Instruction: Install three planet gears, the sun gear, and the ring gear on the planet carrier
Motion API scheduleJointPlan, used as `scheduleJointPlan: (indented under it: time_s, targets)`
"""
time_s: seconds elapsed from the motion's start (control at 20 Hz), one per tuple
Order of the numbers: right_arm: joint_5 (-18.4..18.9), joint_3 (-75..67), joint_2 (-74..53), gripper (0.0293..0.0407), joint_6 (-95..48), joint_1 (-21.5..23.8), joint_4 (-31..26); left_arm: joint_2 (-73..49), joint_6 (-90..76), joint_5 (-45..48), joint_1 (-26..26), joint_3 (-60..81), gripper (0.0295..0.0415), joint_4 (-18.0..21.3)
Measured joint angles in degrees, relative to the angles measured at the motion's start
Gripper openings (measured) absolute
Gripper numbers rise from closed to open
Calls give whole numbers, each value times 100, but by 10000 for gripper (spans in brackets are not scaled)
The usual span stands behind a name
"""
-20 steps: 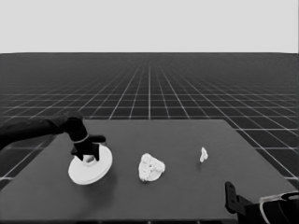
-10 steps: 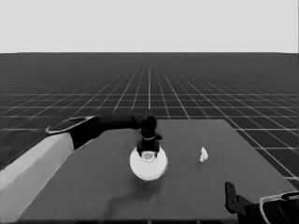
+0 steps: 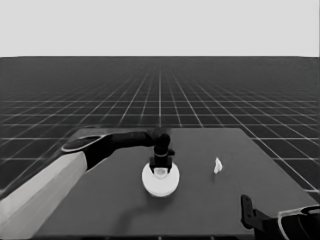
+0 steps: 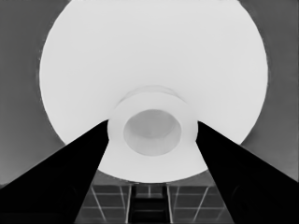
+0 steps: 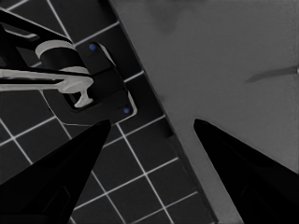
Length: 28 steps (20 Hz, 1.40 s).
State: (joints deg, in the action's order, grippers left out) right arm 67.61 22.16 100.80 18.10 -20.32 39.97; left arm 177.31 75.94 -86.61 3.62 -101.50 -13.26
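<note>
One larger round part (image 3: 160, 181) — left gripper (image 3: 161, 167) gripping

I am working in a simulated test space, not a real room: a flat dark rectangular bench (image 3: 200, 210) stands on an endless dark floor ruled with pale grid lines (image 3: 160, 100), beneath a blank pale band (image 3: 160, 27).

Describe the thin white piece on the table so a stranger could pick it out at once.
Start at the dark table in the head view and find the larger round part near its middle, with the left gripper at its raised centre hub. Look from there toward the table's right side: the thin white piece stands alone. It is small, jagged and upright, not round, and nothing touches it.
</note>
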Motion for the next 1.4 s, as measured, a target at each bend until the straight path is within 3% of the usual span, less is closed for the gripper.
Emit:
scheduleJointPlan:
  time_s: [1.4]
  targets:
    - [0,0,0,385,0,0,0,-5,-1135,6,102,-22,348,-18]
